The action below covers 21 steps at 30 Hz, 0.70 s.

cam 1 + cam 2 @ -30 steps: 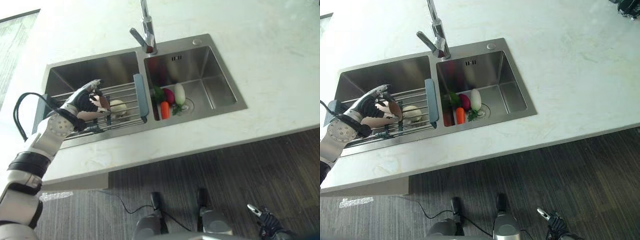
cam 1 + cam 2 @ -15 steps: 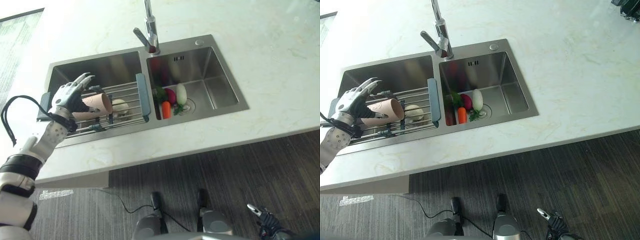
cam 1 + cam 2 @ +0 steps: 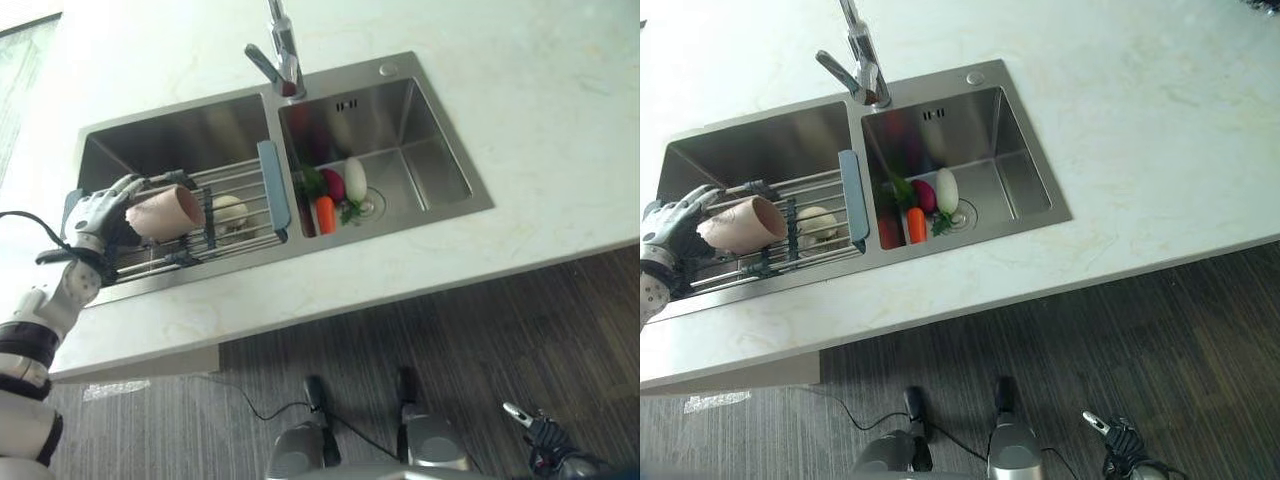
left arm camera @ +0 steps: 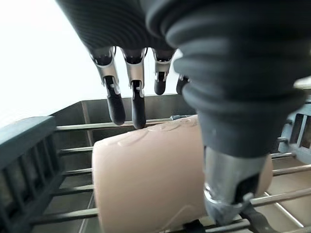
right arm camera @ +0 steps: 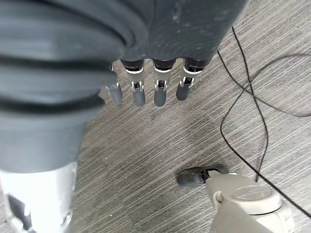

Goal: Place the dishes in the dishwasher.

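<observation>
Left hand [image 3: 100, 215] is open around a pink cup [image 3: 165, 212], thumb on one side and fingers [image 4: 114, 104] over the other. The cup lies on its side on the wire rack [image 3: 235, 180] across the left sink [image 3: 180, 135] basin, long axis along the rack, mouth facing the faucet [image 3: 275, 55] side. A pale round item [image 3: 230, 210] rests in the basin under the rack. Vegetables [image 3: 335, 195] lie in the right basin. Right hand [image 5: 146, 87] hangs over the floor [image 5: 146, 145], fingers straight, holding nothing.

Eye views: head stereo pair looking down, sharing the sink [image 3: 280, 160] and table [image 3: 520, 130]. Wrist views: close along each robot hand, left over the rack [image 4: 43, 160], right facing the floor [image 5: 160, 145].
</observation>
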Motion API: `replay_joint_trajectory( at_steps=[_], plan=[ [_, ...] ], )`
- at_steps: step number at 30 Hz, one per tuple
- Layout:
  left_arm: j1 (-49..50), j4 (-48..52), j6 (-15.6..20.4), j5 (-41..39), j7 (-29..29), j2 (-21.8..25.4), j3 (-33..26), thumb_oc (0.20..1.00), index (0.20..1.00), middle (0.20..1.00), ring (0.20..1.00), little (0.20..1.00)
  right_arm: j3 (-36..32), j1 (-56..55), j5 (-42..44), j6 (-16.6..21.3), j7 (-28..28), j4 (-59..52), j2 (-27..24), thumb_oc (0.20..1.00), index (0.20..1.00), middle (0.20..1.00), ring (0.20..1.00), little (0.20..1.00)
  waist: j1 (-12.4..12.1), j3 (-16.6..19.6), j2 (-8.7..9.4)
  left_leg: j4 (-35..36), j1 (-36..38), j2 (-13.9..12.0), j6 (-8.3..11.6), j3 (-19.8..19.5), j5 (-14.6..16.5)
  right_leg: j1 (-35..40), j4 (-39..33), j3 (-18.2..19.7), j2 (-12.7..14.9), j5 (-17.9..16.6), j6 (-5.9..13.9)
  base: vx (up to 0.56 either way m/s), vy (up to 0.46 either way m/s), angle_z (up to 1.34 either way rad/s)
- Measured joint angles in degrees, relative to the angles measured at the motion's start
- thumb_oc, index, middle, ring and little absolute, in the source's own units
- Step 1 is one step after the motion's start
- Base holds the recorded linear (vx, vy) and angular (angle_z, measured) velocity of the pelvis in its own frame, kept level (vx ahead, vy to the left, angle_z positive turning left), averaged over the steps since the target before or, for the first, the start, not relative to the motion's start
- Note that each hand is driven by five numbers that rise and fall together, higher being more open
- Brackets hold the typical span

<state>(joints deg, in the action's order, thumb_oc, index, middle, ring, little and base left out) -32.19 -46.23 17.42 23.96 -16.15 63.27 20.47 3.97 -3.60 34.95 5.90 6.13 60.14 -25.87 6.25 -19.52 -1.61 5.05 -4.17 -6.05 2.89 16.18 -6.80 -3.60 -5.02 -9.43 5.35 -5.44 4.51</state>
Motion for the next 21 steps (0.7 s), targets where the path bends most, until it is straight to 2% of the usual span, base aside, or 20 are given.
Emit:
replay_joint_trajectory(
  at_steps=[2, 3, 10, 15, 21],
  plan=[
    [-5.48, -2.11, -0.09, 0.33, -0.98, 1.47, 4.11, 1.0, 1.0, 1.0, 1.0, 1.0, 0.13, 1.77, 0.04, 0.04, 0.5, 0.02, 0.01, 1.0, 1.0, 1.0, 1.0, 1.0, -0.07, -1.21, 1.0, -0.02, -1.58, 0.03, 0.0, -0.02, -0.21, -1.71, 0.02, 0.22, 0.01, -0.45, 0.0, -0.05, -0.023, -0.08],
    [-6.17, -2.24, -0.26, 1.06, -2.09, 2.13, 4.4, 1.0, 1.0, 1.0, 1.0, 1.0, 0.24, 2.8, 0.06, 0.13, 0.57, 0.01, 0.01, 1.0, 1.0, 1.0, 1.0, 1.0, -0.05, -1.91, 1.6, -0.01, -1.67, 0.15, -0.68, -0.02, -1.27, -1.88, 0.02, 0.59, 0.04, -0.5, -0.03, -0.04, -0.036, -0.1],
    [-5.93, -0.31, -3.11, 3.34, -9.58, 2.28, 4.15, 1.0, 1.0, 1.0, 1.0, 1.0, 0.92, 3.03, 0.11, 1.05, 0.59, -0.71, 0.18, 1.0, 1.0, 1.0, 1.0, 1.0, -0.36, -2.56, 1.93, -0.01, -1.58, 0.09, -0.67, -0.24, -1.28, -1.59, 0.02, -0.75, 0.04, -0.49, -0.03, -0.02, -0.01, 0.02],
    [-5.96, 0.63, -3.4, 4.31, -9.22, 2.34, 4.25, 1.0, 1.0, 1.0, 1.0, 1.0, 1.2, 3.08, 0.12, 1.04, 0.56, -0.71, 0.2, 1.0, 1.0, 1.0, 1.0, 1.0, -0.38, -2.56, 1.93, -0.01, -1.07, 0.12, -0.67, -0.18, -1.28, -1.18, 0.02, -0.84, 0.09, -0.49, -0.03, -0.01, 0.004, 0.0],
    [-5.67, 0.73, -3.68, 4.23, -5.56, 2.34, 4.33, 1.0, 1.0, 1.0, 1.0, 1.0, 1.22, 3.08, 0.12, 0.95, 0.51, -1.15, 0.2, 1.0, 1.0, 1.0, 1.0, 1.0, -0.27, -2.51, 1.76, -0.01, -0.61, 0.08, -0.65, -0.01, -1.27, -0.87, 0.01, -0.77, 0.09, -0.5, -0.04, 0.0, 0.002, -0.01]
  ],
)
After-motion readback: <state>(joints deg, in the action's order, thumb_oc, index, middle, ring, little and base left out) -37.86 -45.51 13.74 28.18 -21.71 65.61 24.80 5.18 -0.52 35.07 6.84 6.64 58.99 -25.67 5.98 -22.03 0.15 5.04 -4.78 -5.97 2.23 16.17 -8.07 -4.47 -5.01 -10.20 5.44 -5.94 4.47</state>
